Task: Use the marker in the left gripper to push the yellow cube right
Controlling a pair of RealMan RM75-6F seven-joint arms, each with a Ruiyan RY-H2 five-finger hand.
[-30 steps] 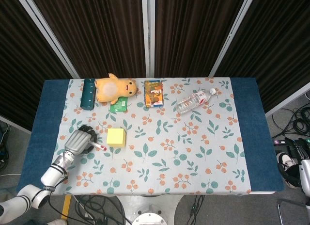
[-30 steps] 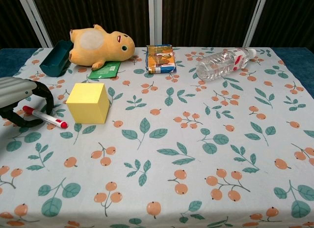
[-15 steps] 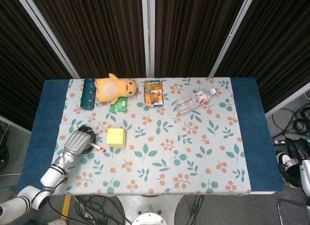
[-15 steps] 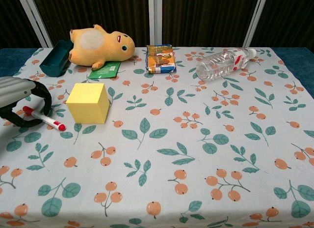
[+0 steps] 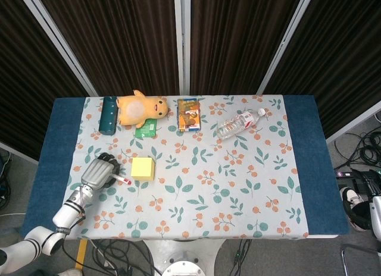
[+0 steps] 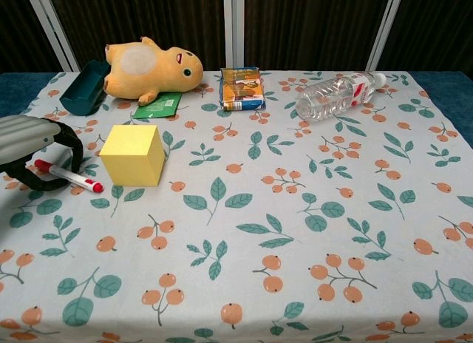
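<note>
The yellow cube (image 5: 143,168) (image 6: 134,154) sits on the floral cloth at the left of the table. My left hand (image 5: 98,173) (image 6: 33,151) is just left of it and holds a white marker (image 5: 121,179) (image 6: 68,176) with a red tip. The tip points right toward the cube's lower left edge and stops a short gap from it. My right hand is at the right edge of the head view.
Behind the cube lie a green card (image 6: 157,105), a yellow plush toy (image 6: 148,66) and a dark green tray (image 6: 85,86). A snack box (image 6: 242,88) and a lying water bottle (image 6: 336,94) are at the back centre and right.
My left hand and the marker have shifted slightly right, bringing the red tip nearer the cube. The cube has not moved.
</note>
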